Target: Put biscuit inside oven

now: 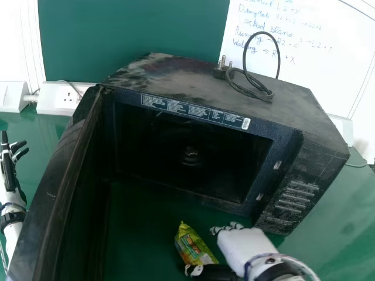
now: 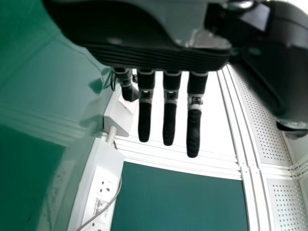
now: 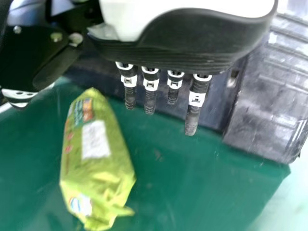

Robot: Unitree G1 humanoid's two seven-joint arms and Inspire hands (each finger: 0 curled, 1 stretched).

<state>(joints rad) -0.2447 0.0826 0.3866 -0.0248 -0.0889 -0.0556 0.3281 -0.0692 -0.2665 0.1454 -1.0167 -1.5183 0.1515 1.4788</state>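
The green and yellow biscuit packet (image 1: 192,246) lies on the table before the oven (image 1: 234,111), whose door (image 1: 58,181) stands open on the left. My right hand (image 1: 241,246) is just right of the packet, over the table. In the right wrist view the packet (image 3: 96,159) lies beside the right hand (image 3: 192,103), with its fingers extended and nothing held. My left hand (image 1: 9,164) is at the far left, outside the door; in the left wrist view the left hand (image 2: 169,110) has straight fingers.
A cable with a plug (image 1: 252,76) lies on the oven's top. Socket strips (image 1: 58,106) stand behind at the left, and a whiteboard (image 1: 304,58) is behind. The oven's control side (image 1: 299,196) rises close beyond my right hand.
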